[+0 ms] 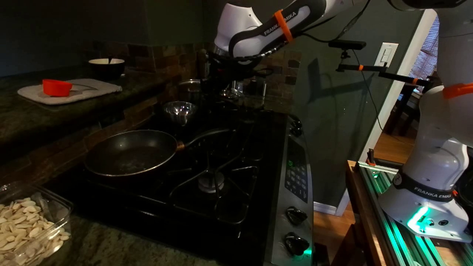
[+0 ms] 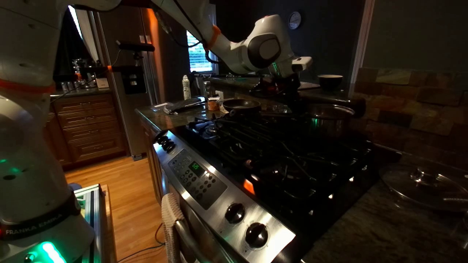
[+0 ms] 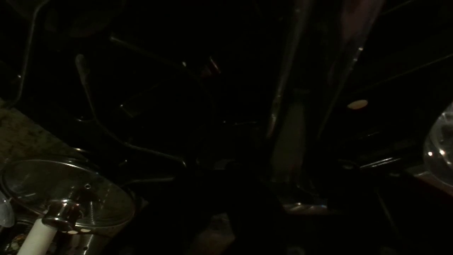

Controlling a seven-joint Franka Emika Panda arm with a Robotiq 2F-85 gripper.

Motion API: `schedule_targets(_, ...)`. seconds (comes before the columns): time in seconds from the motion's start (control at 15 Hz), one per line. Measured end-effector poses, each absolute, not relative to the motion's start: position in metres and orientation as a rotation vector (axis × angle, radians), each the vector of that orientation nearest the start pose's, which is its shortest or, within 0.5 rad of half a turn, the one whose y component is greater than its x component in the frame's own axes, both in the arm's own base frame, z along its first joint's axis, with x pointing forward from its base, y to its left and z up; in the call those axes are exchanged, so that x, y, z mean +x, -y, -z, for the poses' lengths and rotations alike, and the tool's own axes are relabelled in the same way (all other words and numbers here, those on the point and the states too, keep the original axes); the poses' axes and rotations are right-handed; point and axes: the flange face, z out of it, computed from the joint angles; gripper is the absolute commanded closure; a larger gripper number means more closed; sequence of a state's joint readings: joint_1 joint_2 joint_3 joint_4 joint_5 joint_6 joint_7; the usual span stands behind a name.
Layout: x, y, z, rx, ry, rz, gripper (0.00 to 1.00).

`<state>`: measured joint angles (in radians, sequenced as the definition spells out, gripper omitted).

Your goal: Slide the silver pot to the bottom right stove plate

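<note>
A metal bowl [image 1: 180, 112], small and shiny, stands at the back of the stove, beyond the frying pan [image 1: 133, 152]. A small shiny patch shows beside the pan [image 2: 241, 104] in an exterior view, but too dimly to name. The silver pot, larger and [image 2: 331, 118] with a pale rim, stands at the stove's back. My gripper [image 1: 213, 92] is dark and low over the back of the stove. It also shows in an exterior view [image 2: 294, 105], close to the silver pot's rim. In the wrist view the jaws are nearly black, so their opening and any contact are hidden.
The pan's handle [image 1: 208, 136] crosses the stove grates [image 1: 218, 173]. A glass lid [image 2: 426, 184] lies on the counter and shows in the wrist view [image 3: 70, 191]. A raised ledge holds a red cup [image 1: 56, 88] and a dark bowl [image 1: 106, 67]. Control knobs line the stove front.
</note>
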<state>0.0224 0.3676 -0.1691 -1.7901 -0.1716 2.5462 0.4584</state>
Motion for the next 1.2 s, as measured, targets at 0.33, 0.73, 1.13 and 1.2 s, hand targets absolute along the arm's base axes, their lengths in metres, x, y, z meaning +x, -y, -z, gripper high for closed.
schedule_targets(0.33, 0.672, 0.086, -0.393, -3.094, -0.761, 0.674, 0.83)
schedule_targets(0.73, 0.669, 0.09, -0.406, -3.095, -0.833, 0.672, 0.83)
schedule_targets(1.13, 0.656, 0.094, -0.414, -3.144, -0.918, 0.532, 0.83)
schedule_targets(1.2, 0.655, 0.094, -0.415, -3.149, -0.924, 0.509, 0.83)
